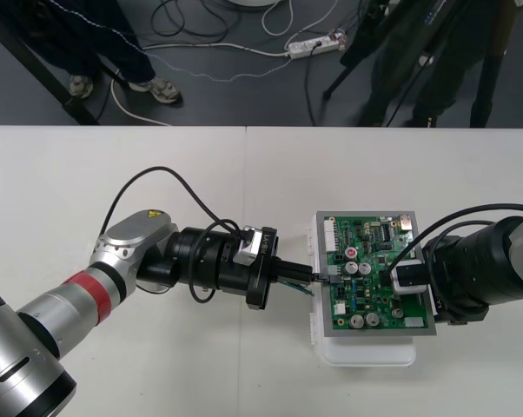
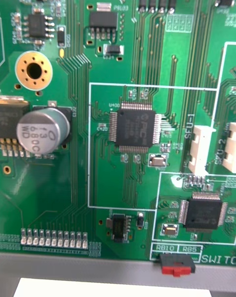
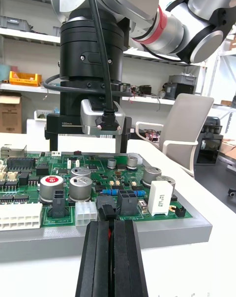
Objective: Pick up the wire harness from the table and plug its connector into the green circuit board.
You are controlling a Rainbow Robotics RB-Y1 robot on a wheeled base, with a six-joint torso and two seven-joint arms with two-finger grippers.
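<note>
The green circuit board (image 1: pixel 374 278) rests on its white base (image 1: pixel 366 352) at the table's right. My left gripper (image 1: pixel 324 278) reaches in to the board's left edge. In the left wrist view this gripper (image 3: pixel 111 223) is shut on the harness's small black plug (image 3: pixel 106 209), which stands at the board's (image 3: pixel 29 176) near edge between a white connector (image 3: pixel 86 212) and a black one (image 3: pixel 127 201). Whether the plug is seated I cannot tell. Green wires (image 1: pixel 294 285) trail under the left gripper. My right gripper (image 1: pixel 409 282) hangs just past the board's right edge, with its camera above the board (image 2: pixel 128 56).
Tall capacitors (image 3: pixel 78 186) and a white block (image 3: pixel 160 196) stand on the board just behind the plug. The right arm's wrist with its camera (image 3: pixel 101 122) rises over the board's right edge. A black cable (image 1: pixel 157 182) loops over the left arm.
</note>
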